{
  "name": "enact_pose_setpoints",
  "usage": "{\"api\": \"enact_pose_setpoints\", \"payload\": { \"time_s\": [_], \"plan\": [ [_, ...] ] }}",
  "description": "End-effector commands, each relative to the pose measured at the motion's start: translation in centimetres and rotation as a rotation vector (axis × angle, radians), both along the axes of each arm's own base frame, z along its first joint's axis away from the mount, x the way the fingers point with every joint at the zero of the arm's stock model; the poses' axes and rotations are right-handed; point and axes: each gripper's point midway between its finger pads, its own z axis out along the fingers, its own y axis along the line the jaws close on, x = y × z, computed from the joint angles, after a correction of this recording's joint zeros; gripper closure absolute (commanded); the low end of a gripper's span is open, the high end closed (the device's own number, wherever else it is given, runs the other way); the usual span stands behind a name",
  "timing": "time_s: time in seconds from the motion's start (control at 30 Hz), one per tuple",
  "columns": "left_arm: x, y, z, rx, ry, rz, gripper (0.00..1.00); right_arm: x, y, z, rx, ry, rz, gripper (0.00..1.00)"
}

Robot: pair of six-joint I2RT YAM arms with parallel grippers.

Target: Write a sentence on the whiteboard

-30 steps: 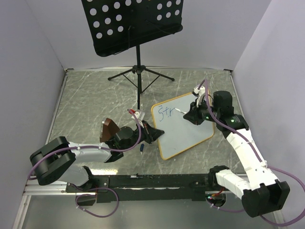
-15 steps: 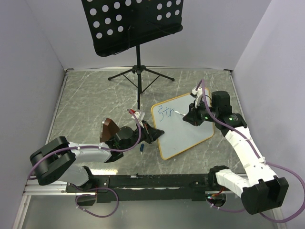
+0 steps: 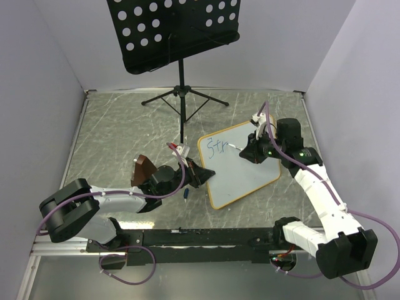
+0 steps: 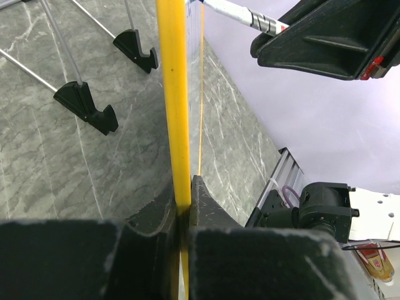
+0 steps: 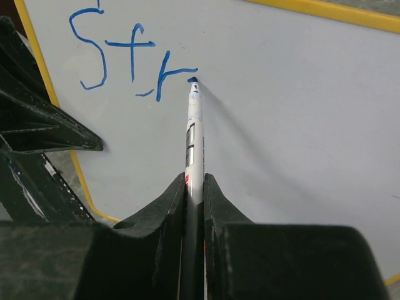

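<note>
Whiteboard (image 3: pixel 244 175) is held above the table (image 3: pixel 125 125), right of centre, between the two arms. Left tool (image 4: pixel 182 194) is pressed together on the board's yellow frame edge. Right tool (image 5: pixel 195 182) pinches a marker (image 5: pixel 194 125) whose long axis runs straight out from the tool, its tip touching the surface just right of the last letter. The sentence (image 5: pixel 128 62), in blue, reads only "Str". Judgement: blank board lies rightward of the tip, and the right arm is the one placed to write. No brand is legible.

**Around the work area**

You'll find a black perforated music stand (image 3: pixel 172 31) at the top centre, its tripod feet (image 3: pixel 181 100) on the grey marbled table (image 3: pixel 119 131). Lower centre, a small blue object (image 3: pixel 187 195) lies near a brown object (image 3: pixel 144 169).
</note>
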Motion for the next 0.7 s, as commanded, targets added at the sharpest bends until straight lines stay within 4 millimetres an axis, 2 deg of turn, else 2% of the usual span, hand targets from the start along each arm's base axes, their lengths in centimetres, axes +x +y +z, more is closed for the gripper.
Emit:
{"api": "enact_pose_setpoints", "payload": {
  "time_s": [0.0, 0.27, 0.67],
  "plan": [
    [-0.2, -0.9, 4.6, -0.105, -0.129, -0.036, 0.99, 2.0, -0.9, 1.3, -0.003, -0.056, -0.073, 1.0],
    [-0.1, -1.0, 4.6, -0.104, -0.13, -0.036, 0.99, 1.5, -1.6, 0.8, -0.011, -0.042, -0.088, 1.0],
    [0.0, -0.8, 4.7, -0.108, -0.129, -0.028, 0.99, -1.0, -1.3, -0.6, -0.028, -0.011, 0.002, 1.0]
  ]
}}
